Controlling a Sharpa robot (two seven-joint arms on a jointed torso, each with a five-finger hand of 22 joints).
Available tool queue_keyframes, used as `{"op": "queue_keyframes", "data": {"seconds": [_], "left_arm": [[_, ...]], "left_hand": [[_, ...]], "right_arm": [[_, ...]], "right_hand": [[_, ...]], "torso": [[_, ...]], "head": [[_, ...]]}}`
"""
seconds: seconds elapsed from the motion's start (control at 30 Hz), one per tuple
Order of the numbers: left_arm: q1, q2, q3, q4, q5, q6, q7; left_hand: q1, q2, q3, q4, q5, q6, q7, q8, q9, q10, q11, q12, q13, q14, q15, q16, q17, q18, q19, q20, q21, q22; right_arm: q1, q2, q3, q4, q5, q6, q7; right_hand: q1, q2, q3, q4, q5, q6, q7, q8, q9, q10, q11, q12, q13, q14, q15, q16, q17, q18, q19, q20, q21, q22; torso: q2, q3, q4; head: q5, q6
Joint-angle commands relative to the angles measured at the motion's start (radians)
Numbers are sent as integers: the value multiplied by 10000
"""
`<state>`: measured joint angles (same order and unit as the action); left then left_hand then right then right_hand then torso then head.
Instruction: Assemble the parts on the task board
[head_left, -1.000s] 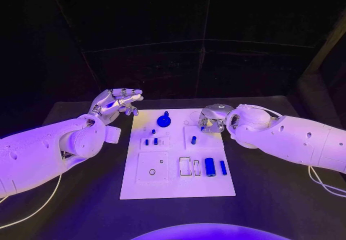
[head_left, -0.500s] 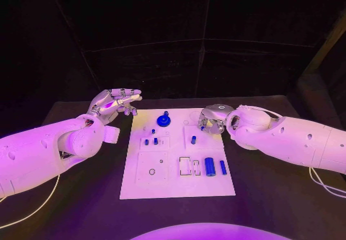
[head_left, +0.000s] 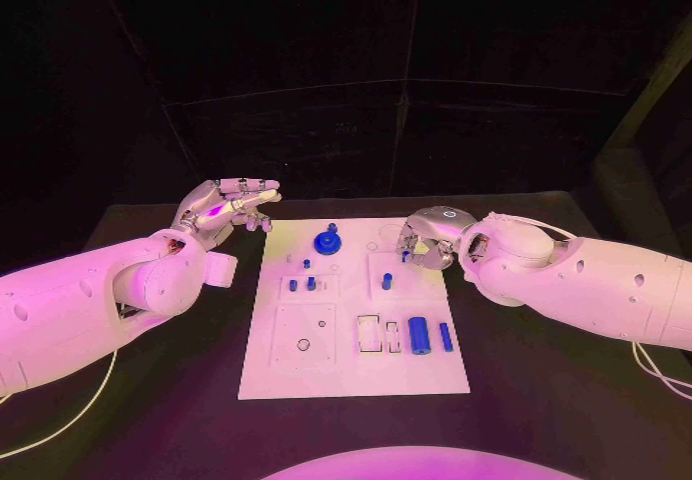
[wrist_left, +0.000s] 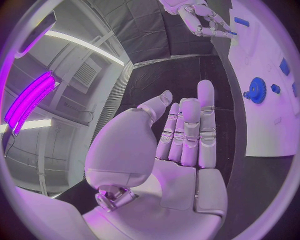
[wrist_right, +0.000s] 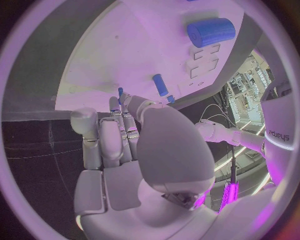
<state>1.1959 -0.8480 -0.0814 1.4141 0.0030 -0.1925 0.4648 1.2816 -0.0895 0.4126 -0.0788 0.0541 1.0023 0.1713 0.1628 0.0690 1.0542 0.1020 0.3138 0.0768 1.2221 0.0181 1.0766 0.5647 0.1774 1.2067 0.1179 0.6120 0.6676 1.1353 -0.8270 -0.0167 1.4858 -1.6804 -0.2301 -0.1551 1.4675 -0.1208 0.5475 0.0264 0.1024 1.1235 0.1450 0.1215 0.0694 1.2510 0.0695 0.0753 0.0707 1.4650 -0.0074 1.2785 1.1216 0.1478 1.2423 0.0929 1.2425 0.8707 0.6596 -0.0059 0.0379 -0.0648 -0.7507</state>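
Observation:
The white task board lies mid-table. On it stand a blue round knob, small blue pegs, a single peg, a thick blue cylinder and a slim one. My left hand hovers off the board's far left corner, fingers apart and holding nothing; the left wrist view shows the knob beyond them. My right hand hangs over the board's far right corner with fingers curled. It seems to pinch a small blue part at its fingertips.
Rectangular cut-outs and a round hole mark the board's near half. Black table surrounds the board on all sides. The thick cylinder and the single peg lie ahead of my right hand's fingers.
My right hand and forearm have shifted slightly to the right, staying over the board's far right corner. The left hand has barely moved.

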Motion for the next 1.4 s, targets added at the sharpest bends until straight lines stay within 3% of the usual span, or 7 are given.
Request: {"op": "queue_keyframes", "data": {"seconds": [0.03, 0.27, 0.5, 0.6, 0.83, 1.13, 1.4], "left_arm": [[12, 10, 6, -31, 33, 18, -6], [14, 42, 6, -110, 33, 14, -19], [15, 107, 6, -171, 33, 22, -19], [16, 143, 6, -178, 33, 28, -13], [19, 219, 7, -183, 33, 25, -12], [24, 311, 8, -173, 33, 20, -18], [29, 345, 8, -172, 33, 29, -29]], "left_hand": [[35, 38, 4, -53, 27, -13, 82, 35, -18, -18, 35, 57, -18, -98, 11, -65, -26, 50, -73, -9, -43, -19], [35, 37, 4, -54, 27, -16, 83, 34, -18, -20, 36, 57, -18, -100, 12, -66, -29, 50, -73, -8, -44, -20], [35, 37, 4, -54, 27, -16, 83, 34, -18, -20, 36, 57, -18, -100, 12, -66, -29, 50, -73, -8, -44, -20], [35, 37, 4, -54, 27, -16, 83, 34, -18, -20, 36, 57, -18, -100, 12, -66, -29, 50, -73, -8, -44, -20], [35, 37, 4, -54, 27, -16, 83, 34, -18, -20, 36, 57, -18, -100, 12, -66, -29, 50, -73, -8, -44, -20], [37, 34, 0, -60, 27, -27, 91, 34, -19, -32, 44, 61, -20, -110, 18, -75, -51, 49, -72, -4, -55, -29], [36, 34, -2, -60, 26, -29, 93, 35, -19, -34, 45, 63, -21, -114, 20, -79, -61, 48, -72, -2, -58, -31]], "right_arm": [[32, -162, 14, 322, 100, -639, 0], [73, -393, 31, 1110, 311, -879, 26], [79, -267, 37, 1992, 508, -1161, 212], [77, -31, 37, 2239, 568, -1153, 284], [24, 766, 22, 2026, 458, -1015, 396], [-429, 1558, -18, 1566, 245, -380, 272], [-668, 1935, -183, 1286, 39, 33, 169]], "right_hand": [[-116, 19, 67, -7, -53, 80, -21, -25, -2, 70, 9, -68, 7, 324, -62, 63, 12, -175, 59, -2, 51, 19], [-136, -4, 106, -45, -46, 84, -24, -30, -1, 75, 7, -70, 9, 324, -63, 67, 9, -174, 60, -6, 60, 29], [-160, -19, 172, -96, -14, 84, -20, -42, -3, 74, 9, -77, 9, 330, -63, 94, 36, -176, 66, -16, 77, 52], [-167, -19, 190, -109, -5, 83, -19, -45, -4, 73, 11, -79, 9, 331, -63, 99, 39, -173, 60, -18, 74, 40], [-192, -19, 274, -174, 68, 73, -8, -65, -6, 62, 19, -87, 9, 330, -60, 103, 28, -172, 48, -22, 79, 31], [-245, -16, 301, -185, 85, 66, 5, -76, -7, 49, 31, -94, 8, 332, -54, 117, 38, -169, 31, -19, 72, 6], [-261, -16, 304, -187, 84, 63, 8, -79, -8, 44, 34, -96, 8, 332, -51, 118, 37, -167, 24, -18, 67, -6]], "torso": [[0, -3, 4], [0, -8, 14], [10, -6, 34], [18, -6, 18], [15, -26, 14], [25, -11, 11], [25, -11, 11]], "head": [[-7, 19], [68, 38], [268, 4], [457, -31], [747, -107], [1122, -261], [1299, -399]]}}
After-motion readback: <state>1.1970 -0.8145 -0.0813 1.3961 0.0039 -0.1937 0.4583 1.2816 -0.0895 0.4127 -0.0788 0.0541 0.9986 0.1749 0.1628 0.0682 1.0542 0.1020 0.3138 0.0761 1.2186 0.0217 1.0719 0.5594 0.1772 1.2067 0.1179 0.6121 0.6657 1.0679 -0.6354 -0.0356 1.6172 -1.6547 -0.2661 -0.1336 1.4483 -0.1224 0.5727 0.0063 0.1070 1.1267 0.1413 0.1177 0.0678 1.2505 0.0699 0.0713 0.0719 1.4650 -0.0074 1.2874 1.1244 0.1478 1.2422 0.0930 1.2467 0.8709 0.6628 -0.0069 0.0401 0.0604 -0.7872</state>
